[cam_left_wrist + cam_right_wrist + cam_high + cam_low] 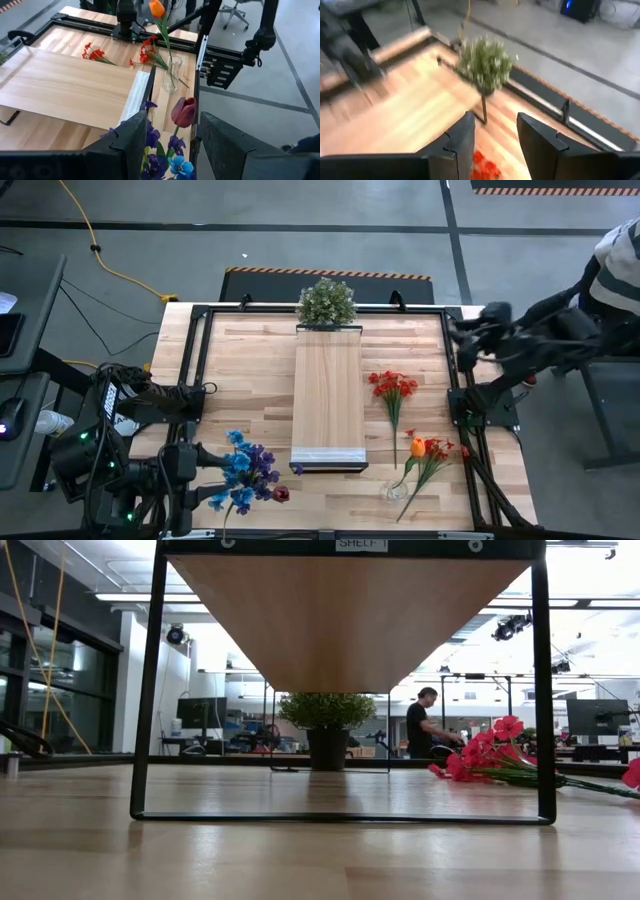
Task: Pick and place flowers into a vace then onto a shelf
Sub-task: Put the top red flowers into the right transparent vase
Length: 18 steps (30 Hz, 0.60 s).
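The shelf [328, 395] is a raised light-wood board on a black frame in the table's middle. A bunch of blue, purple and dark red flowers [245, 475] lies on the table left of its near end. My left gripper [200, 463] hangs open above the bunch's left side, and the blooms [177, 150] show below the gap between its fingers. Red flowers [392, 387] lie right of the shelf. A clear glass vase [171, 75] stands near the shelf's near right corner with an orange flower [157, 8] in it. My right gripper [495, 122] is open, raised at the far right.
A bushy green plant in a dark pot [326, 302] stands at the shelf's far end. A black frame [200, 350] runs around the work area. A person [420, 725] sits in the room beyond the table, and another person's sleeve [615, 265] shows at the far right.
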Motion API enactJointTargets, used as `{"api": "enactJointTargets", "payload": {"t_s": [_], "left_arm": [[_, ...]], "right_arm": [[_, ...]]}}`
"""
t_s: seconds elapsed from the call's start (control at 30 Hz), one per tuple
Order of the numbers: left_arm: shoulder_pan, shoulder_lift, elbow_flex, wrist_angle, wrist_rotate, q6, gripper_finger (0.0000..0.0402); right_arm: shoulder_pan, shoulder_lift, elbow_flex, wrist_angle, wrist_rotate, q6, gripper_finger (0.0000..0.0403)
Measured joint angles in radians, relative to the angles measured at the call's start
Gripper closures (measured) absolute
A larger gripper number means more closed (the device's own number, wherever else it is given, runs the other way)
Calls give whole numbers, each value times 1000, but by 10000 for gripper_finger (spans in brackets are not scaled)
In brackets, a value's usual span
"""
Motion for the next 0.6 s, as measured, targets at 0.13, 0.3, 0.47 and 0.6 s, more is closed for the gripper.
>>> {"api": "enactJointTargets", "payload": {"t_s": [0.13, 0.3, 0.47, 0.6], "left_arm": [[0, 0, 0, 0, -18, 0, 186], [0, 0, 0, 0, -18, -27, 186], [0, 0, 0, 4, -18, -30, 186], [0, 0, 0, 4, -18, -29, 186]], "right_arm": [[-84, 64, -50, -2, -115, -20, 265], [-182, 92, -162, -7, -298, 9, 265], [-237, 67, -296, -1, -438, 79, 265], [-246, 15, -396, 87, -542, 122, 265]]}}
